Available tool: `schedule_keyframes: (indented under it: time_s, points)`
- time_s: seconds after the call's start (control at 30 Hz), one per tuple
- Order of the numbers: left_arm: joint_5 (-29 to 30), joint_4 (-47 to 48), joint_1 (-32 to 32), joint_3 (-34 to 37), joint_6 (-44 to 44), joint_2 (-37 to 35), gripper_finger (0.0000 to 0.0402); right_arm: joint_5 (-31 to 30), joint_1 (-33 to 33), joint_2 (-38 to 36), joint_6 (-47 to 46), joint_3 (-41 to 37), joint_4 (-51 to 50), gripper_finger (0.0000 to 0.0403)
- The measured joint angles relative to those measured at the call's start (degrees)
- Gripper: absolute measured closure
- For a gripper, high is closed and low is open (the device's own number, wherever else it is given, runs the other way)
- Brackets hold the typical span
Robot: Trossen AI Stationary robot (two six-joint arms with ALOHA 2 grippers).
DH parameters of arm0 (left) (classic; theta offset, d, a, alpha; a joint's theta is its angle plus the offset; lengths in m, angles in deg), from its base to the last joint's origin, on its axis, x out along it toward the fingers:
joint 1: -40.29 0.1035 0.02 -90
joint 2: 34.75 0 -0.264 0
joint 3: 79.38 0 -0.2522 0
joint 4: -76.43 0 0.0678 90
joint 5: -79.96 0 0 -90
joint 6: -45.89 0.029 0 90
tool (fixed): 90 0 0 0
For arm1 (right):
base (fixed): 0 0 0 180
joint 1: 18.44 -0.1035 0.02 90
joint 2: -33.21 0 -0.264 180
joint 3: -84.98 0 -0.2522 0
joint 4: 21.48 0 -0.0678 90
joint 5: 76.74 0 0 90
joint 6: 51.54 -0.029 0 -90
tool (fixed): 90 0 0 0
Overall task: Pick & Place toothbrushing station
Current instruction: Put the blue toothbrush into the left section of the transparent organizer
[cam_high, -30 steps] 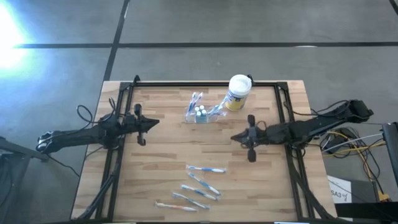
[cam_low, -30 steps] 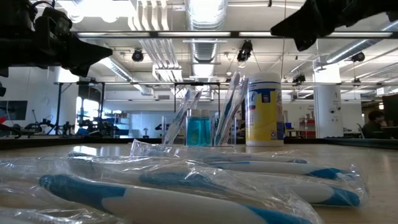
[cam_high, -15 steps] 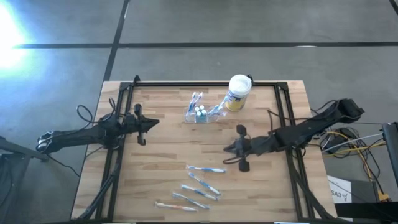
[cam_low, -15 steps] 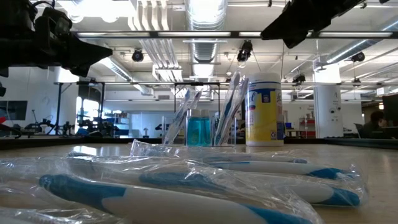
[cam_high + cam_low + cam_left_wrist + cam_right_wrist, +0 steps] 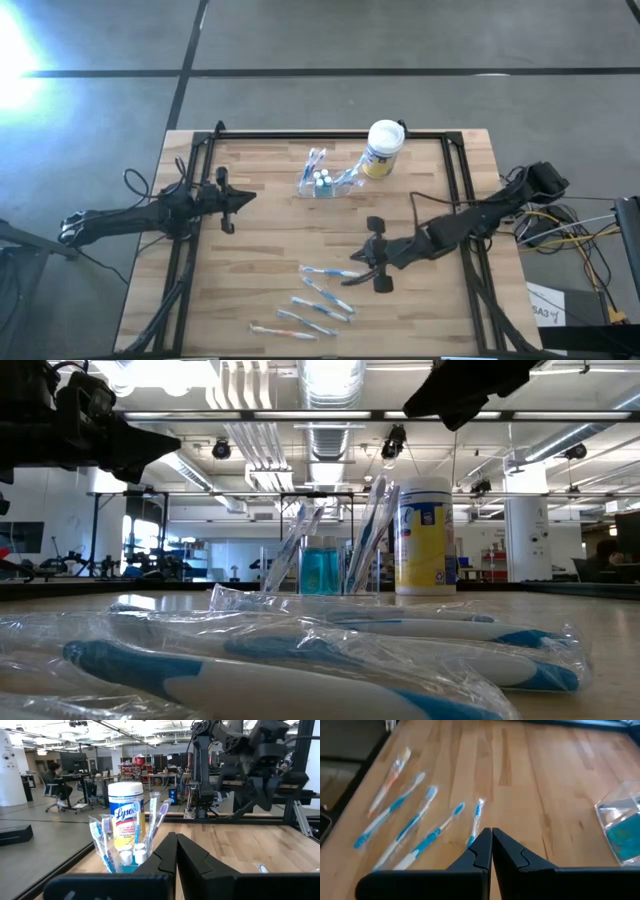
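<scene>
The pale butcher-block wooden table [image 5: 260,270] fills the floor space, black rails round its edge. On the left side the left arm waits, its left gripper [image 5: 243,198] held above the boards with fingers pressed together, nothing in them. On the right, the right arm reaches in toward the near middle, and the right gripper [image 5: 358,262] hangs well above the wood, fingers also pressed together and empty, the tip pointing at the nearest wrapped brush.

At the far edge stands the white cylindrical wipes canister with a yellow label [image 5: 383,147], tall and upright. Just beside it, toward the table's middle, sits the toothbrushing station, a low clear plastic holder [image 5: 323,182] with small white-capped bottles, blue-tinted contents and a few brushes standing tilted in it. It is well apart from both grippers.

Smallest of all, the five toothbrushes in clear plastic wrappers [image 5: 318,298], blue and white, one with an orange end, lie fanned along the near side.

Here's the worry: with fingers closed well above the wrappers, a further drop could shove a brush away rather than take it. The film looks slippery, so a pinch may catch wrapper only. And a reach toward the holder could clip the canister standing so close.
</scene>
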Motion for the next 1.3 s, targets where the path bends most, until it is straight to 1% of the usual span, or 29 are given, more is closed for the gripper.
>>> schedule_keyframes:
  time_s: [0.23, 0.47, 0.57, 0.67, 0.77, 0.87, 0.97, 1.1, 1.2, 1.3]
  points:
    - [0.0, 0.1, 0.0, 0.0, 0.0, 0.0, 0.0392, 0.0, -1.2, 6.3, -0.1, 6.4, -5.2, 0.0394]
    - [0.0, 0.1, 0.0, 0.0, 0.0, 0.0, 0.0392, 0.0, -1.2, 12.3, -2.6, 12.0, -5.8, 0.0394]
    - [0.0, 0.4, 0.0, 0.0, 0.0, 0.0, 0.0392, 0.8, -1.2, 15.1, -2.7, 15.4, -8.6, 0.0385]
    - [0.0, 0.5, 0.0, 0.0, 0.0, 0.0, 0.0392, 3.3, -1.2, 17.7, -3.1, 18.6, -10.8, 0.0358]
    - [0.0, 0.5, 0.0, 0.0, 0.0, 0.0, 0.0392, 6.7, -1.2, 20.3, -4.1, 21.2, -12.7, 0.0322]
    - [0.0, 0.5, 0.0, 0.0, 0.0, 0.0, 0.0392, 8.6, -1.2, 23.0, -4.2, 23.4, -16.4, 0.0282]
    - [0.0, 0.5, 0.0, 0.0, 0.0, 0.0, 0.0392, 8.8, -1.2, 25.5, -4.2, 24.5, -18.2, 0.0249]
    - [0.0, 0.4, 0.0, 0.0, 0.0, 0.0, 0.0392, 8.5, -1.2, 27.6, -5.5, 24.7, -18.5, 0.0216]
    - [0.0, 0.4, 0.0, 0.0, 0.0, 0.0, 0.0392, 5.6, -0.9, 28.7, -8.7, 24.3, -19.9, 0.0201]
    - [0.0, 0.4, 0.0, 0.0, 0.0, 0.1, 0.0392, 5.6, -0.5, 29.9, -9.2, 23.8, -20.4, 0.0196]
